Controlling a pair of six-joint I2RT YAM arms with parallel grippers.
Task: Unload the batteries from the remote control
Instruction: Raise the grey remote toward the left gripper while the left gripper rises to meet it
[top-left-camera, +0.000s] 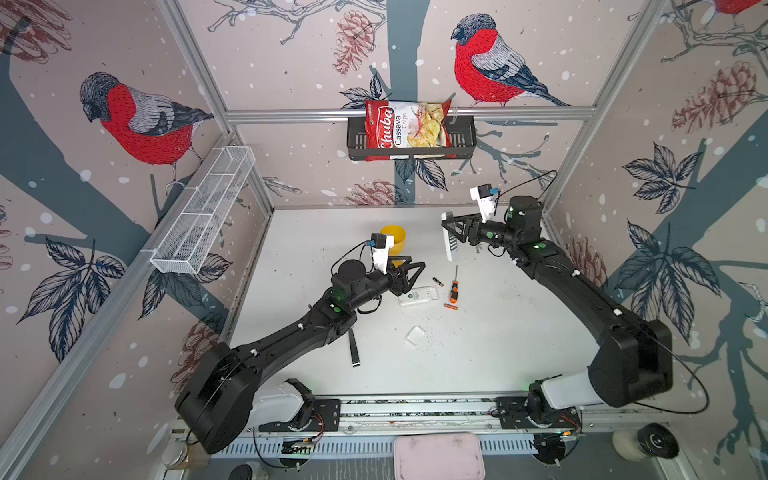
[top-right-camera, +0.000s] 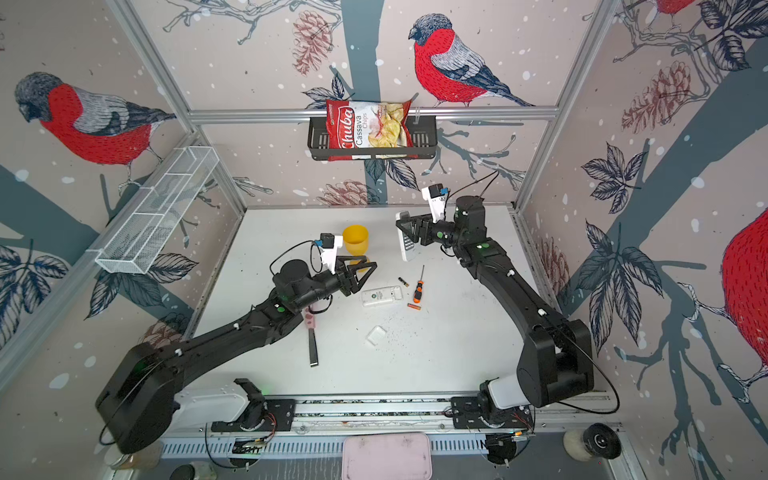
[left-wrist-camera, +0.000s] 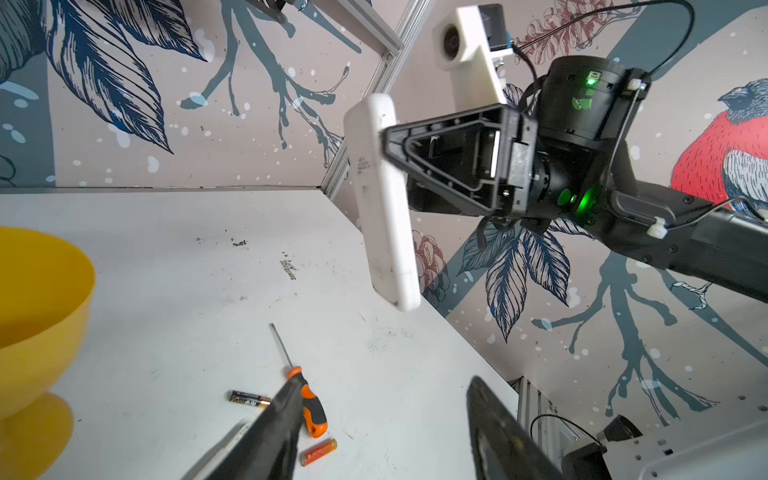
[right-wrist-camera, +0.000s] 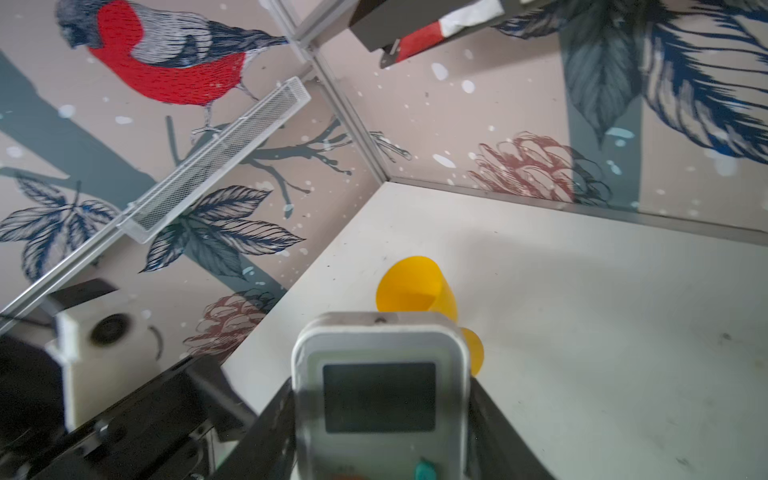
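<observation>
Holding the white remote (top-left-camera: 450, 249) upright and steady matters, so the left gripper (top-left-camera: 415, 277) can get squarely at its back. Now the right gripper (top-left-camera: 449, 227) clamps it near the top, clear of the table (top-left-camera: 498, 332). Left jaws are partly apart, empty. The black battery (top-left-camera: 438, 282) and orange battery (top-left-camera: 450, 306) lie beside the screwdriver (top-left-camera: 454, 286).

Bright, even light, soft faint shadows; wide-angle bending at edges; close foreground blurred in wrist views.

Held remote (right-wrist-camera: 380, 395) cut off by frame edge, yellow cup (left-wrist-camera: 41, 316) partly out of frame, black battery (top-left-camera: 438, 282) print unreadable
</observation>
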